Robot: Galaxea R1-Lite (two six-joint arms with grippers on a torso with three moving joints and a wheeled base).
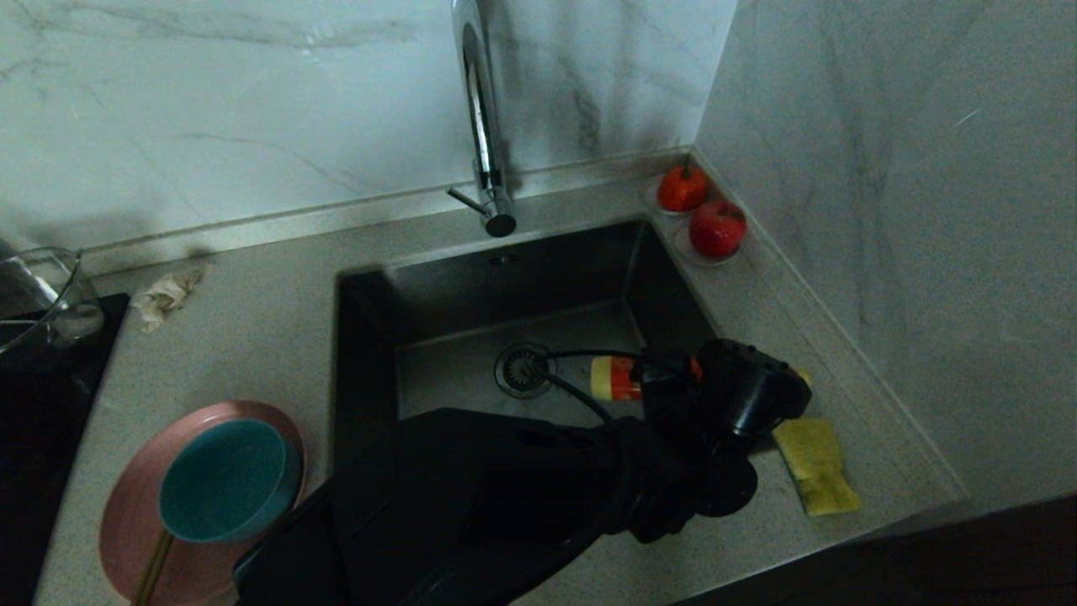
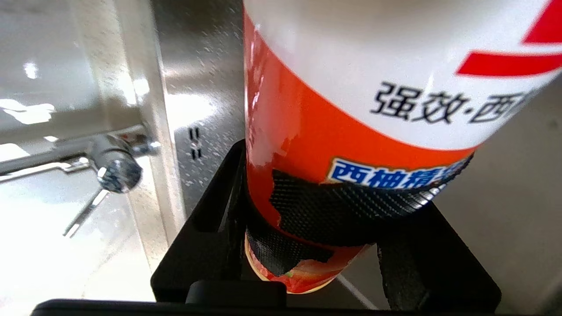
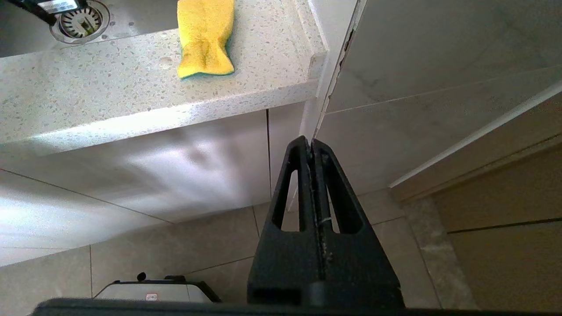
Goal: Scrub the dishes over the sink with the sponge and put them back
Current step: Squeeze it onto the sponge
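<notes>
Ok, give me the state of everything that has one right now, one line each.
Left gripper: shut on the detergent bottle, held over the sink.
Right gripper: shut, empty, parked in front of the counter edge.
Sponge: lying untouched on the counter right of the sink.
Bowl: upright, empty, sitting on the plate.
Chopsticks: resting on the plate.
Faucet: no water visible.

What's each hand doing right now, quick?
Left hand: closed on the orange-and-white bottle, over the sink.
Right hand: shut, empty, parked in front of the counter.
</notes>
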